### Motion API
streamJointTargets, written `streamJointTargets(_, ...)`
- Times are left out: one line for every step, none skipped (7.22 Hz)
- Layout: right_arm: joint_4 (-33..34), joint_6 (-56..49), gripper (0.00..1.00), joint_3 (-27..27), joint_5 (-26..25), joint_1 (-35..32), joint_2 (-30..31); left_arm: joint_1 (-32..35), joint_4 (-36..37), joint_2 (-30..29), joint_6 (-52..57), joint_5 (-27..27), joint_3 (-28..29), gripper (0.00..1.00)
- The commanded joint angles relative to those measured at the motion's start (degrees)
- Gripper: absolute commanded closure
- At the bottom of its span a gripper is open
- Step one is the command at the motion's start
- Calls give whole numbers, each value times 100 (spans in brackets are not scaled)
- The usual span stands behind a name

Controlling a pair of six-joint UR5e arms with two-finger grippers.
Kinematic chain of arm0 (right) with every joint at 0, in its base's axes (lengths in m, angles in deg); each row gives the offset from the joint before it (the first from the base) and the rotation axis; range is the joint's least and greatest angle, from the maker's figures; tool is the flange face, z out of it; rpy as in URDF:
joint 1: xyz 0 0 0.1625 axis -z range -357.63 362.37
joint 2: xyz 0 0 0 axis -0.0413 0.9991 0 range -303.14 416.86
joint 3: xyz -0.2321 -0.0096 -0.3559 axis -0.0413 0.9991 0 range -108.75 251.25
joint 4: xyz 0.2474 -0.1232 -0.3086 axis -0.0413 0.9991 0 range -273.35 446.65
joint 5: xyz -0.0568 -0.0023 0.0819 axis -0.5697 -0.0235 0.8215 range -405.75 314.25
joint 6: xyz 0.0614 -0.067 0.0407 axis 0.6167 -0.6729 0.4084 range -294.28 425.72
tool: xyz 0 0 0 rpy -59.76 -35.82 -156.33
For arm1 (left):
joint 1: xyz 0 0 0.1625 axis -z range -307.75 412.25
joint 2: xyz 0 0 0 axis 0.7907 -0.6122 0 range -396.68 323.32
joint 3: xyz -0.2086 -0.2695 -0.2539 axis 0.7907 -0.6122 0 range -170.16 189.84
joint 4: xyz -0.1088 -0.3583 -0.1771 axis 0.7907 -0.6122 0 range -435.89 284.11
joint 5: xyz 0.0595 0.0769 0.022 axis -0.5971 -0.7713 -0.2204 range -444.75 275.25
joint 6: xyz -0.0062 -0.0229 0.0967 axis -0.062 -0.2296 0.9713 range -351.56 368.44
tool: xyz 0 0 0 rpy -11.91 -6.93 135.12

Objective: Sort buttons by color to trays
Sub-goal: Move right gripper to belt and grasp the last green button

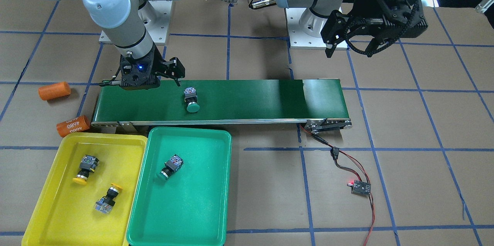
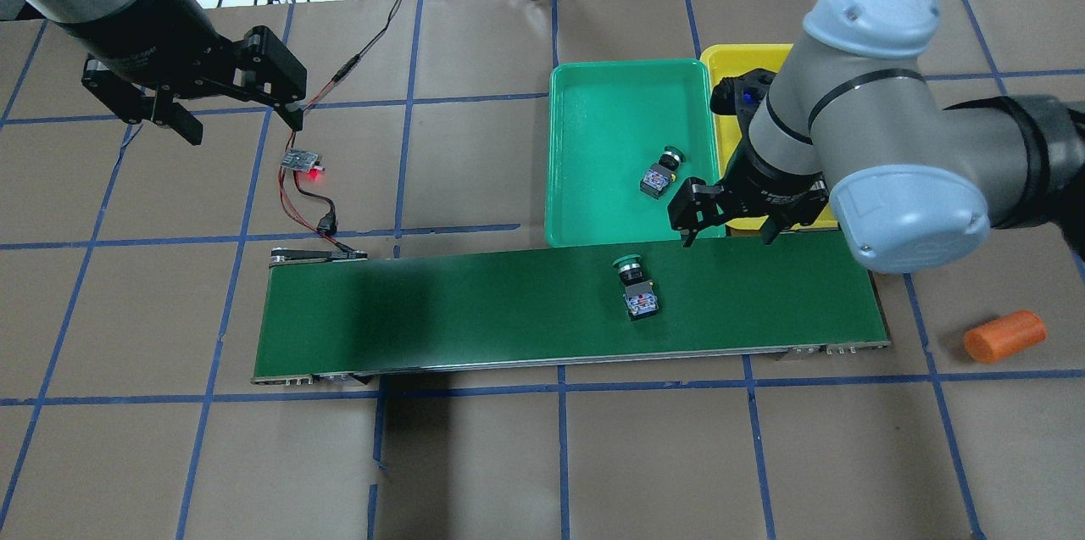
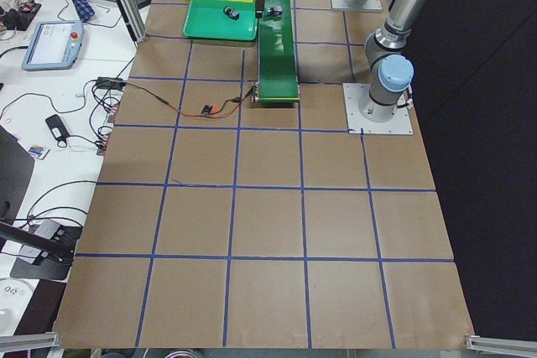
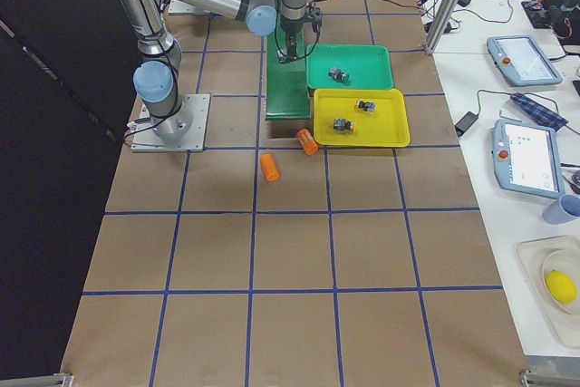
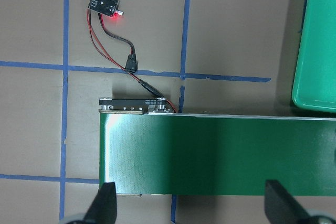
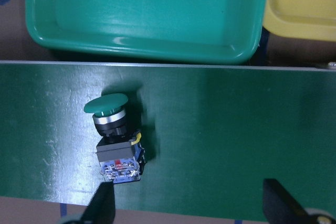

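Sorting nearly done, judging by layout: two yellow buttons [image 1: 85,168] [image 1: 108,197] lie on their sides in yellow tray [image 1: 58,207], lower left of the front-facing view. One green-capped button [image 1: 171,167] lies in green tray [image 1: 216,199] right beside it. Trays sit edge to edge along the belt's near side, probably so drops from the belt are short.

Last green button [image 2: 636,286] lies on its side on the conveyor belt [image 2: 466,311], right of centre in the overhead view. Cap points at the green tray, grey switch body toward the lower belt edge. It's the only one not in a tray, so likely the next pick.

Right gripper [image 2: 726,233] hangs above the belt's upper edge by the trays, jaws wide apart, holding nothing. The button is near it but apart, down and left of it in the overhead view. In the right wrist view the button sits left of centre, body just above the left fingertip at the frame bottom, not between the fingers. The gripper would need to move that way before closing, my guess.

Left gripper [image 2: 237,112] is upper left in the overhead view, well away from the buttons, jaws spread and empty. Looks parked out of the way.

Two orange cylinders [image 1: 54,90] [image 1: 73,125] lie off the belt's left end in the front-facing view; not part of the sort.
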State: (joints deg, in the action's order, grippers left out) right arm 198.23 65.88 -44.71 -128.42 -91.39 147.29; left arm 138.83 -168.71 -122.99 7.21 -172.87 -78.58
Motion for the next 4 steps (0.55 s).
streamJointTargets(74, 541, 0, -242, -3, -142, -17, 0, 0, 0, 0, 5, 0, 0)
streamJointTargets(127, 616, 0, -251, -3, -195, -95, 0, 0, 0, 0, 5, 0, 0)
streamJointTargets(205, 625, 0, -251, -3, -274, -348, 0, 0, 0, 0, -4, 0, 0)
streamJointTargets(406, 677, 0, -251, -21, -466, -447, -9, 0, 0, 0, 5, 0, 0)
